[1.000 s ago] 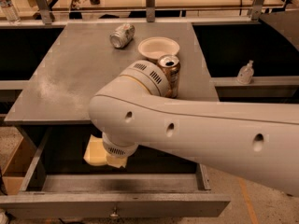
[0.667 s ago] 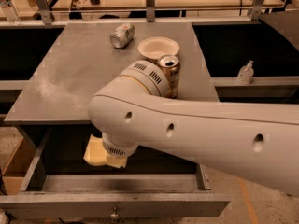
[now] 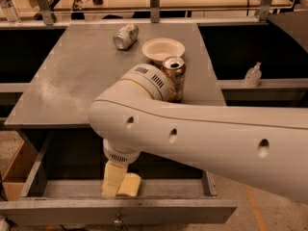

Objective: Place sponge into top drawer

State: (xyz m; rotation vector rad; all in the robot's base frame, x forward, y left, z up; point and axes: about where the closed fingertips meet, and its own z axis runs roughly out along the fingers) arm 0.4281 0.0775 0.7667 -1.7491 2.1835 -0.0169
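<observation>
one gripper [image 3: 113, 179] hangs inside the open top drawer [image 3: 168, 213], at seven o'clock from the upright can [image 3: 173, 76]. the sponge [image 3: 131, 185] lies on the drawer floor just beside it, at three o'clock. clenched or released, i cannot tell.

Warm, dim light; pincer [image 3: 113, 179] in shadowed top drawer [image 3: 183, 211].

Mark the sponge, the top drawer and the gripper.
sponge [image 3: 132, 185]: camera view, its top face.
top drawer [image 3: 159, 211]: camera view, front panel.
gripper [image 3: 111, 186]: camera view, lower tip inside the drawer.
</observation>
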